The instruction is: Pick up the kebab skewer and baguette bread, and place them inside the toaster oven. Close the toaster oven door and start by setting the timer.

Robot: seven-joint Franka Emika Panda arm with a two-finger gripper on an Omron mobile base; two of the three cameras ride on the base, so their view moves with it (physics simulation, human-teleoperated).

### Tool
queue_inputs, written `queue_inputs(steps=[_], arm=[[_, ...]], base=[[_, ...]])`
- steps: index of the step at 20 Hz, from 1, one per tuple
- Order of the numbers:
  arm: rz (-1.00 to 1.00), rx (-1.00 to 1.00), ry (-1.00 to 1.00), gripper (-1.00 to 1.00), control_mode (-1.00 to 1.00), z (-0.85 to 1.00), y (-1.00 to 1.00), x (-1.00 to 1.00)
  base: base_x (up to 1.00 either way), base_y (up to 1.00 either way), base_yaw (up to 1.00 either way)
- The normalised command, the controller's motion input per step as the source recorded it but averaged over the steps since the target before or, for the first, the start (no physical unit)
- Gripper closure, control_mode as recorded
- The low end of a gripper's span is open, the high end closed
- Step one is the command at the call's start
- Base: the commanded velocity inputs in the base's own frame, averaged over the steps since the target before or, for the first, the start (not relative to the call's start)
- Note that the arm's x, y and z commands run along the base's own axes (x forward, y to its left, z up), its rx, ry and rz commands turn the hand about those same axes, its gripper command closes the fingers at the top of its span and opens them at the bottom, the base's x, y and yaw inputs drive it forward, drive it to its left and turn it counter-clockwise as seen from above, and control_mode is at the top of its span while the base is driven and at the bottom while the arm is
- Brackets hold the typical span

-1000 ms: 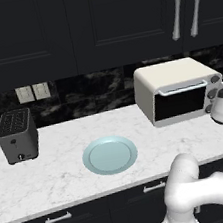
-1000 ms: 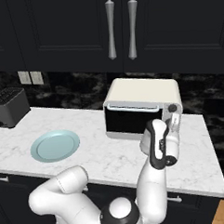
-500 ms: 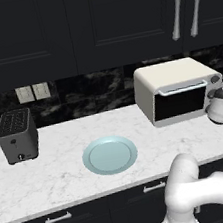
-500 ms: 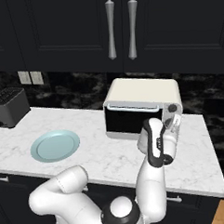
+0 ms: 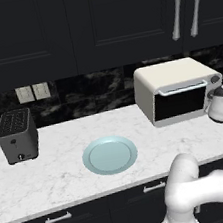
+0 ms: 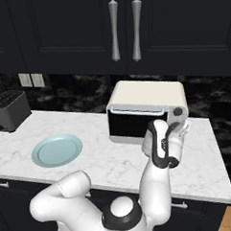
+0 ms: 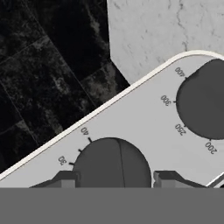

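Pincer (image 7: 111,180) fingertips apart, flanking the timer knob (image 7: 111,164) on toaster oven (image 5: 174,91), counter (image 5: 57,174) edge below

Timer knob (image 7: 114,164) — lower half hidden

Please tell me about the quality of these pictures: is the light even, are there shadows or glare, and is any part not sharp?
Left base view: flat, even rendered light; no glare on the toaster oven door, only a faint shadow under the plate. Right base view: the same soft light; the cabinet handles carry pale highlights. Hand view: very close, the timer knob and dial numbers look soft and pixelated.
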Motion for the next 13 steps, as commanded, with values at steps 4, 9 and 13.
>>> queue_inputs(steps=[4, 9, 13], arm=[[0.0, 0.33, 0.0, 1.0, -1.0, 0.0, 0.0, 0.02], [0.0, 0.37, 0.0, 1.0, -1.0, 0.0, 0.0, 0.01], [0.0, 0.41, 0.0, 1.0, -1.0, 0.0, 0.0, 0.0]], base=[[0.0, 0.0, 0.0], [0.0, 0.0, 0.0], [0.0, 0.0, 0.0]])
